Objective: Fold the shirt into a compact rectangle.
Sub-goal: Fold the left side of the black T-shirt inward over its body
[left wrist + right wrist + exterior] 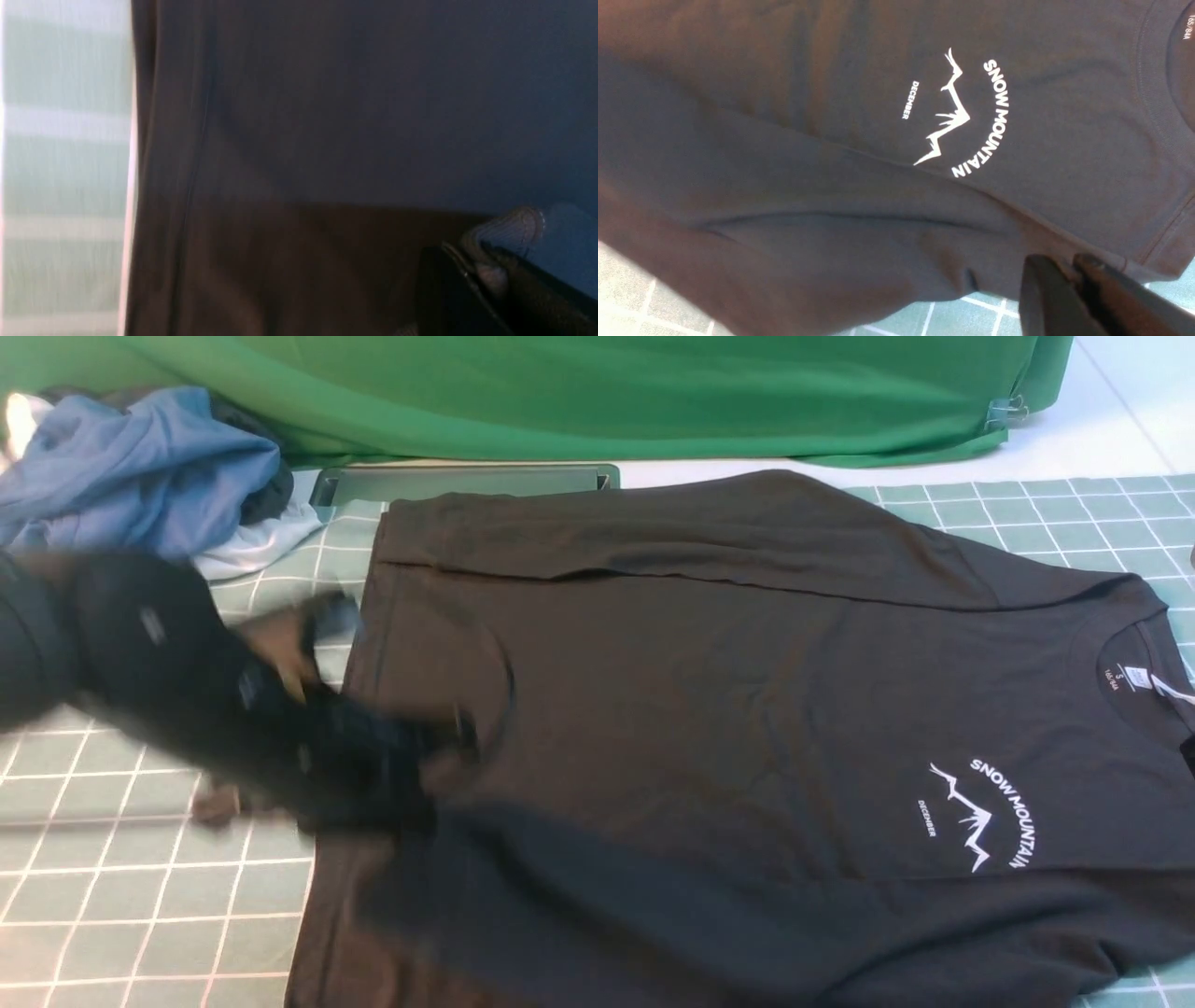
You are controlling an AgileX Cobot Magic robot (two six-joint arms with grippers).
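The left gripper is clamped tight on a ribbed cuff of the shirt — the knit bulges up between its dark fingers. From the front that arm is only a dark blur, low over the hem end of the shirt on the left side. The right gripper sits at the shirt's edge with the mat showing just beside it. Its jaws stand close together, and I cannot tell whether they pinch any cloth.

The shirt lies flat and sideways across the checked green mat, neck to the right. Its white neck label shows, and the mountain print faces up near that end. Both sleeves are folded in over the body — one along the far edge, one along the near. A heap of blue and white clothes lies at the far left, and a green cloth runs along the back.
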